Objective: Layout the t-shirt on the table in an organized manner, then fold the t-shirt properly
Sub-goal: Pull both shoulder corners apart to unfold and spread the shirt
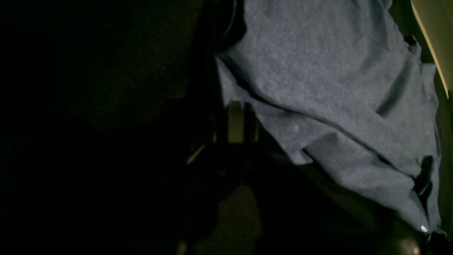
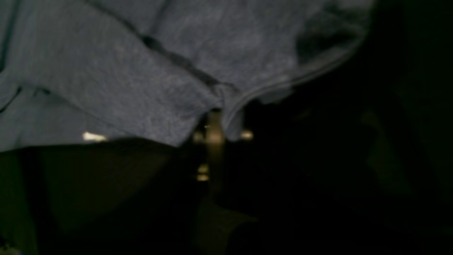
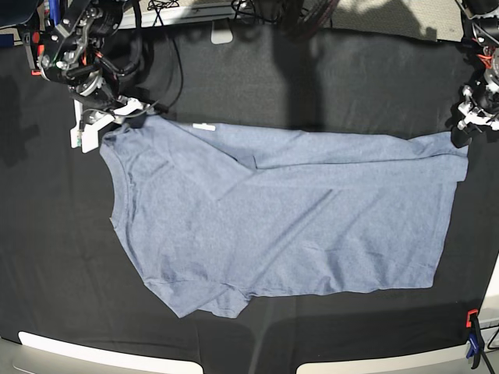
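- One right gripper sits at the left of the base view, at the t-shirt's upper left corner beside the neckline; its jaws are closing on the collar edge, and the right wrist view shows the ribbed collar folded down into the closing tips.
- A small white tag lies on the shirt's top edge just right of that gripper.
- One t-shirt lies spread across the middle of the table, plain side up with no lettering in sight, collar end to the left and hem end to the right.
- Its top edge runs roughly straight between the two grippers; a short fold shows near the upper middle, and one sleeve juts out at the lower left.
- Bare black cloth lies wide open to the left of the shirt and in a broad band above it; a narrower strip runs below, down to the pale front edge.
- One left gripper sits at the right of the base view, clamped tight on the shirt's upper right corner; the left wrist view shows the fabric bunched against the dark fingers.
- Room to the right of the hem is slim, as the table edge is close.
- One red and blue clamp grips the lower right table edge; a red clamp shows at the upper left.
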